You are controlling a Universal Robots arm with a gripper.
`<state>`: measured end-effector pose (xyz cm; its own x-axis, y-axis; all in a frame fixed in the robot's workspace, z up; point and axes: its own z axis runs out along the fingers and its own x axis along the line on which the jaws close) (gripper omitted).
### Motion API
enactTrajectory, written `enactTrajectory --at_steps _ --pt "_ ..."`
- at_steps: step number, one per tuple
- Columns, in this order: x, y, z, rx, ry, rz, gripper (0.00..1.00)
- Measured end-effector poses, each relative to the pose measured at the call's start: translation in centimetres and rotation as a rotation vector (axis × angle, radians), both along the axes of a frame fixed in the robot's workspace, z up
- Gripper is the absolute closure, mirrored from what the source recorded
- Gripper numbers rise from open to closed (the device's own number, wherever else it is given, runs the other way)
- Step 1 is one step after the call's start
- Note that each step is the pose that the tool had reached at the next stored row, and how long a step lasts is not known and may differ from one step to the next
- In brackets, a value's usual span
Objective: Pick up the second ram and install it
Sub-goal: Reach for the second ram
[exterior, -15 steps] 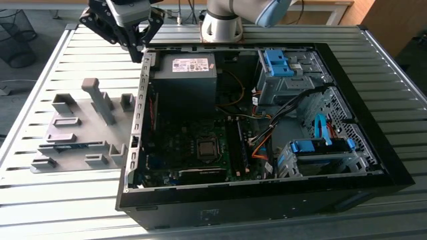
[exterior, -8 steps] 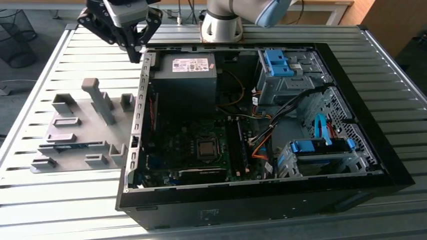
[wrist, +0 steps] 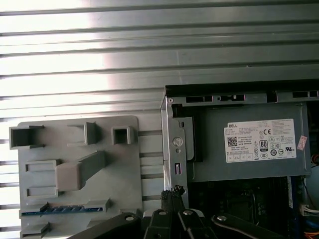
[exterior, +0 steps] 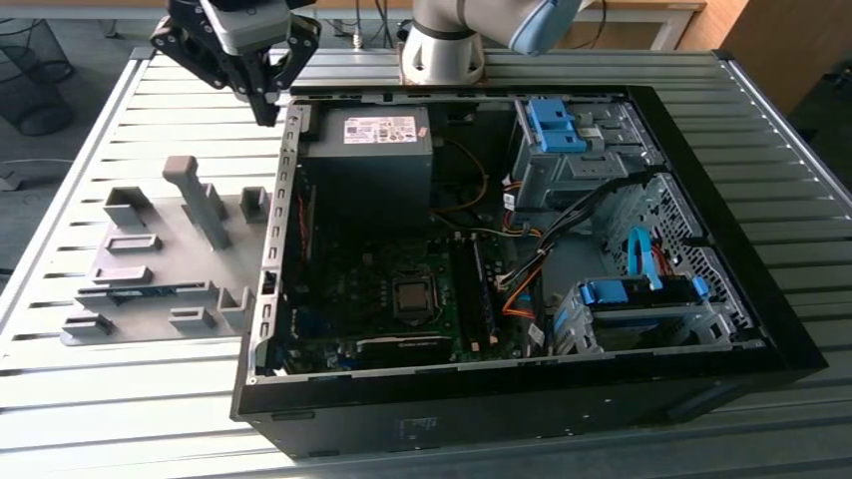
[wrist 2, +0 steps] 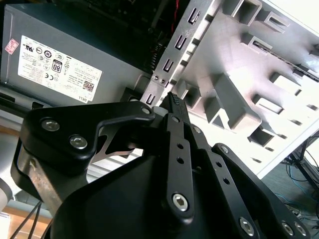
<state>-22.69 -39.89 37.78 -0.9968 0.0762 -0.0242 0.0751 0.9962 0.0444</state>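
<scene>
The second ram point(exterior: 139, 291) is a thin dark stick lying in a slot of the pale grey holder plate point(exterior: 160, 222) at the exterior view's left; in the first wrist view the second ram point(wrist: 62, 209) shows as a bluish strip on the holder plate point(wrist: 127, 172). My gripper point(exterior: 266, 110) hangs above the open computer case's point(exterior: 533, 404) left wall, near its back corner and well behind the stick. Its fingers meet at the tips with nothing between them, which both wrist views confirm for the gripper point(wrist 2: 172, 98) point(wrist: 172, 191).
Inside the case, a grey power supply point(exterior: 379, 150) sits near the gripper, with the motherboard and its processor socket point(exterior: 413, 295) in front. Blue drive cages point(exterior: 639, 299) and cables fill the exterior view's right side. A tall grey post point(exterior: 198, 200) rises from the holder plate. The table is ribbed metal.
</scene>
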Motion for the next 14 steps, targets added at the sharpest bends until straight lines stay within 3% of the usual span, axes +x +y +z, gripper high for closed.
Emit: enactTrajectory --at_steps 14 --pt "-0.33 0.0 0.0 0.0 0.0 0.0 0.9"
